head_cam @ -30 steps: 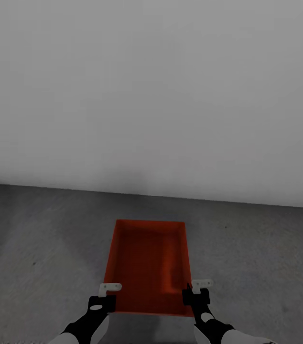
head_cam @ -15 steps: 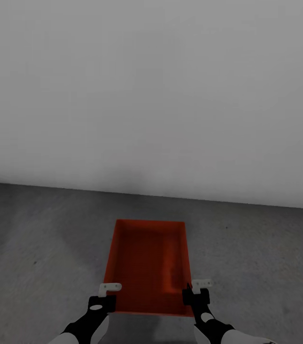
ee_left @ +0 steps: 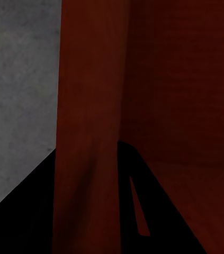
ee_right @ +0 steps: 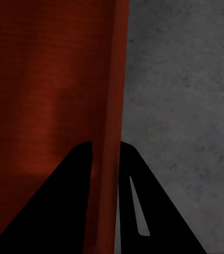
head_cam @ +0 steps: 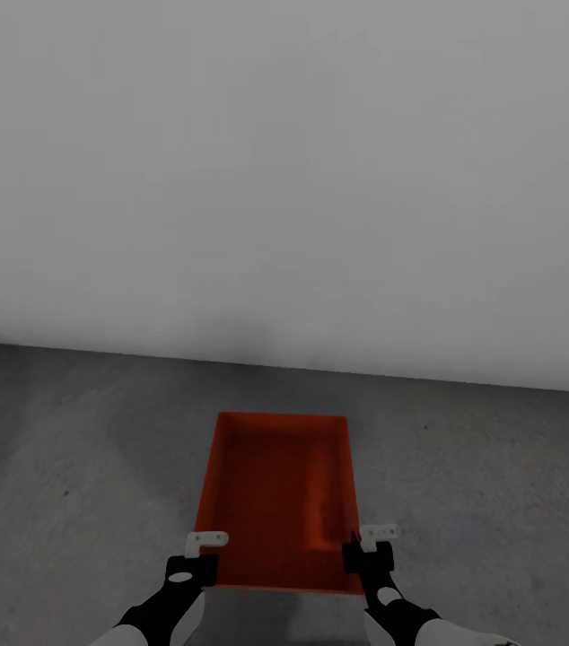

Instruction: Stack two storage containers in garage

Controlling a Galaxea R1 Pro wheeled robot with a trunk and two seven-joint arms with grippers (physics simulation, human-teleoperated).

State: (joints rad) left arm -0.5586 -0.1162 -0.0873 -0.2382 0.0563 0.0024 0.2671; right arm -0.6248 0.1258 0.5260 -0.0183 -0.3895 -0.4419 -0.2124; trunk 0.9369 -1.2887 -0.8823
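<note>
No change across last second: box (head_cam: 277, 498) held above garage floor (head_cam: 78, 467) near wall (head_cam: 284, 179). Left end effector (head_cam: 205, 549) and right end effector (head_cam: 367, 544) remain clamped on side walls. Release pending; second box outstanding.

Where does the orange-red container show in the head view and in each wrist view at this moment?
Head view: container low centre, held above the grey floor, between both grippers.
Left wrist view: its wall runs between the left gripper's fingers.
Right wrist view: its wall runs between the right gripper's fingers.
Shared landmark: the mottled grey floor beside the container.
</note>
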